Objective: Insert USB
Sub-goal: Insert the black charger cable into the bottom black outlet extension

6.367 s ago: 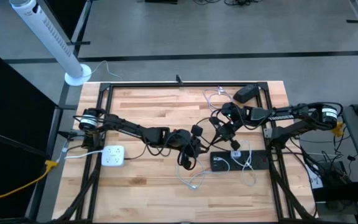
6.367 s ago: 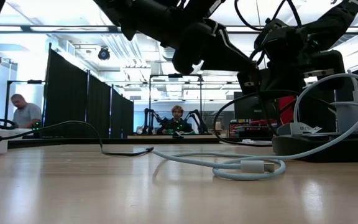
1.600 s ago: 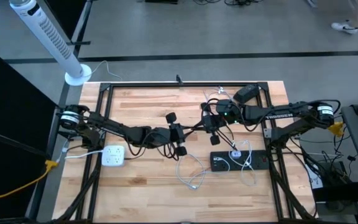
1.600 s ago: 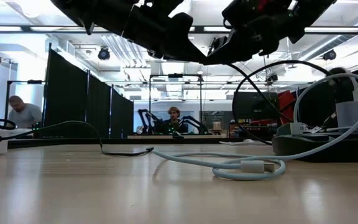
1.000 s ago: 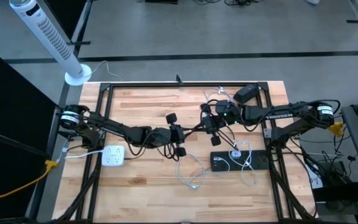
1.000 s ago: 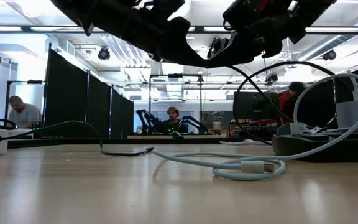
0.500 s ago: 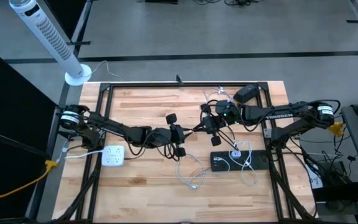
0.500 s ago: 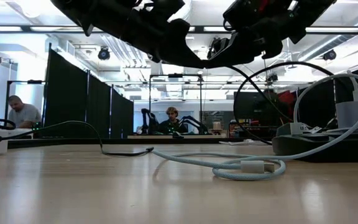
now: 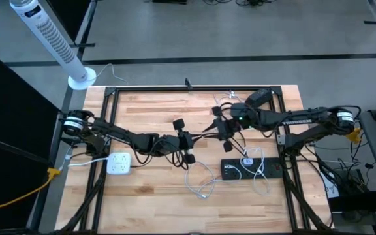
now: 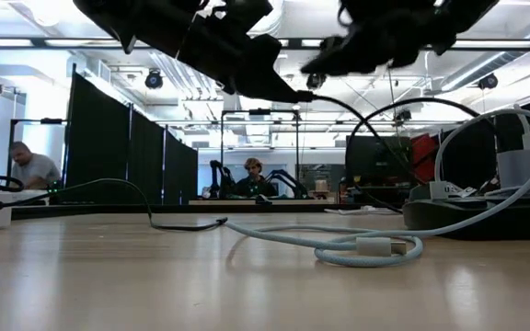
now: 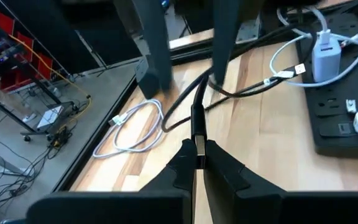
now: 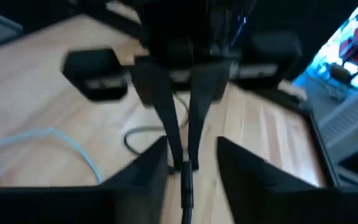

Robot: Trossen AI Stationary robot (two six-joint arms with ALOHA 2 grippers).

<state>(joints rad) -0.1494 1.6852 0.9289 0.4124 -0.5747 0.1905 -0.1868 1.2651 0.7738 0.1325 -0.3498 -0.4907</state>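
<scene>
My left gripper [image 11: 197, 163] is shut on the plug end of a black USB cable [image 11: 199, 102], raised above the table's middle [image 9: 196, 139]. From there the cable runs toward the right arm and sags to the table by the black power strip [image 9: 250, 168]. My right gripper [image 12: 191, 163] is open and hangs just right of the left one [image 9: 219, 128]. The black cable [image 12: 185, 186] passes between its fingers, and I see no touch. A white charger [image 11: 325, 53] stands plugged into the strip. My left gripper pinches the black cable's plug between its two fingertips, at the end with the pale metal part [image 11: 198, 145]. The plug's black body [image 11: 197, 118] sticks out ahead of the fingers, in line with them. Plug and cable are lifted clear of the table.
A white cable lies looped on the table in front of the strip [image 9: 201, 186] [image 10: 366, 246]. A white outlet block [image 9: 118, 163] sits near the left edge, and a black adapter brick [image 9: 260, 98] at the far right corner. People work in the room behind.
My right gripper has drawn back from the cable, up and a little toward the table's middle; it shows blurred in the low view. The left gripper has moved sideways and a little up.
</scene>
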